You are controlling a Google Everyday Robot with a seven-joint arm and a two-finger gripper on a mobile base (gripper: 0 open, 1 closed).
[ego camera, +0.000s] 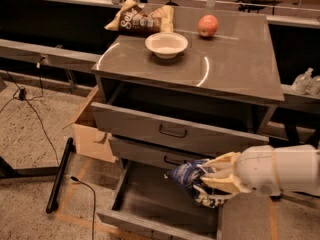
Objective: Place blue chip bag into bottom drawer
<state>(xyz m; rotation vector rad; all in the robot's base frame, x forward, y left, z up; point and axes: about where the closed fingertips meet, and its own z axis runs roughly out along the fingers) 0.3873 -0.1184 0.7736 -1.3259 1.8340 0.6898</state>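
The blue chip bag [192,178] is a crinkly dark-blue foil bag with white print. My gripper [214,180] is shut on it; the cream fingers [220,164] pinch its right end. The arm reaches in from the right edge. The bag hangs over the right part of the bottom drawer [150,196], which is pulled out wide with its low front panel near the bottom edge. The bag is above the drawer's floor, in front of the middle drawer.
The top drawer [170,129] is pulled partly out above. On the cabinet top sit a white bowl [166,44], a brown chip bag [140,20] and a red apple [208,25]. A cardboard box [90,134] stands at the cabinet's left. Cables lie on the floor.
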